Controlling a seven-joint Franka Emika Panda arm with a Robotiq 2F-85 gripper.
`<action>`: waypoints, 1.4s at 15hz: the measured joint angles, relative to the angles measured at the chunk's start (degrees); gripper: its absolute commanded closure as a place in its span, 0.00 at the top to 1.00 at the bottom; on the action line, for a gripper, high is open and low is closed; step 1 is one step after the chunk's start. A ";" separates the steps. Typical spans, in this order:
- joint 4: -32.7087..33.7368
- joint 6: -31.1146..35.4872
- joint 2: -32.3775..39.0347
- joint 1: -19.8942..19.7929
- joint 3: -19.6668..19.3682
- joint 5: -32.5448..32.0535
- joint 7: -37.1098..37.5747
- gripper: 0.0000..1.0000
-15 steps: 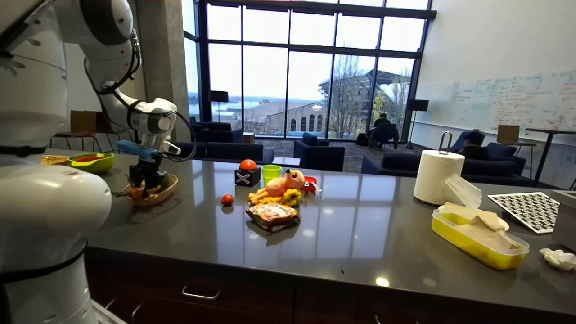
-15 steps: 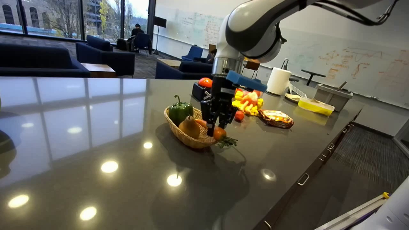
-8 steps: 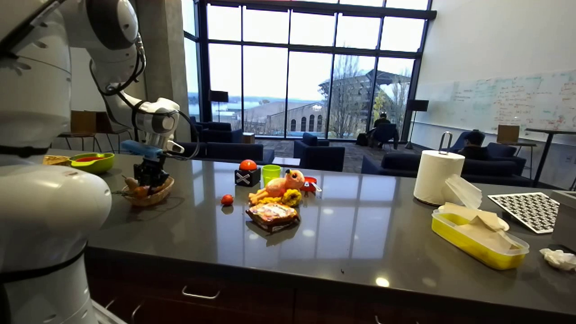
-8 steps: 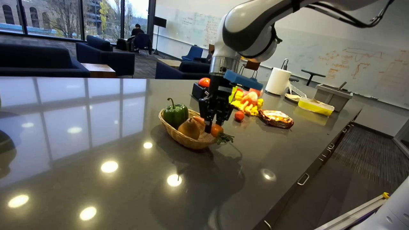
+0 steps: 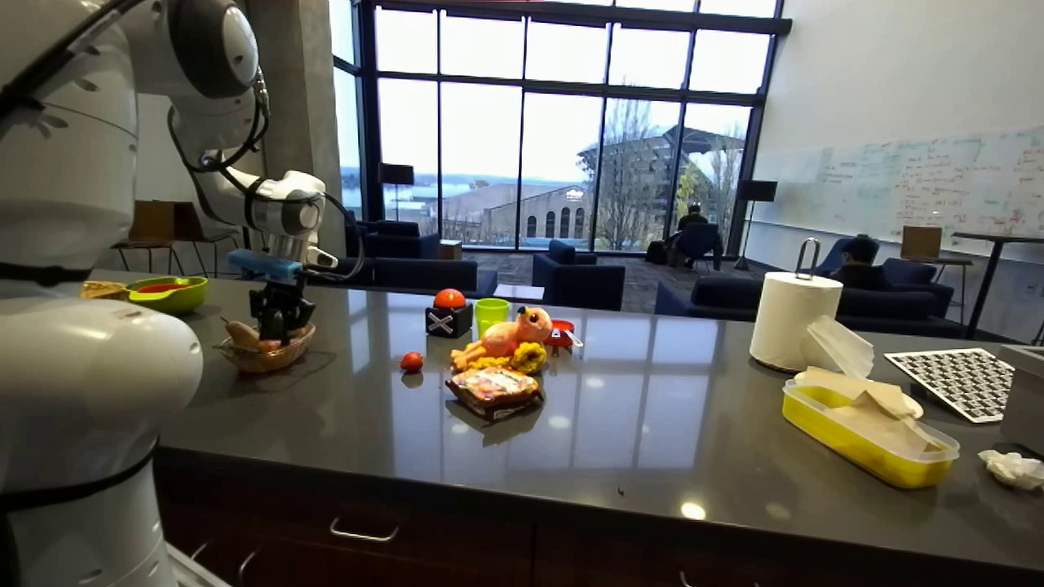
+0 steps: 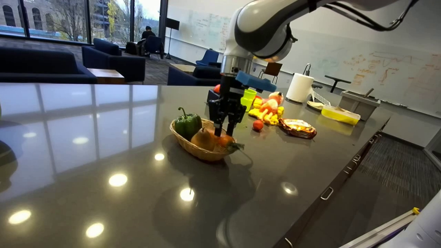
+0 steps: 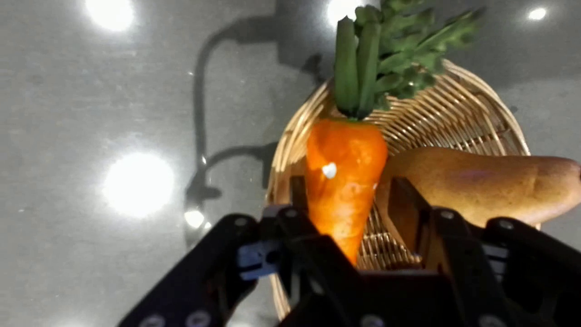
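My black gripper (image 6: 224,134) is over the wicker basket (image 6: 203,153), fingers pointing down; it also shows in an exterior view (image 5: 277,336). In the wrist view the gripper (image 7: 348,193) straddles an orange carrot (image 7: 345,150) with green leaves. The left finger is against or very near the carrot; a gap separates the right finger from it. The carrot (image 6: 226,140) lies in the basket with its leaves over the rim. A brown pear (image 6: 203,139) lies beside it, close to the right finger in the wrist view (image 7: 481,186). A green bell pepper (image 6: 187,125) sits at the basket's far end.
A small tomato (image 5: 412,362), a snack packet (image 5: 495,390), a pink plush bird (image 5: 510,333), a green cup (image 5: 491,313) and a black box with a red dome (image 5: 449,319) stand mid-counter. A green bowl (image 5: 175,298) is behind the arm. Paper towels (image 5: 793,322) and a yellow tub (image 5: 869,440) stand farther along.
The gripper has moved slightly, toward the left and up in an exterior view. The carrot has shifted the same way, farther into the basket. The basket has slid a little too.
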 measured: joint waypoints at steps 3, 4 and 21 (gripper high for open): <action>0.86 0.03 0.13 -0.06 -0.22 -0.69 0.02 0.99; 1.10 0.03 0.12 -0.08 -0.40 -0.99 0.08 1.00; -6.09 11.40 -4.80 -6.11 -9.18 -7.79 10.30 1.00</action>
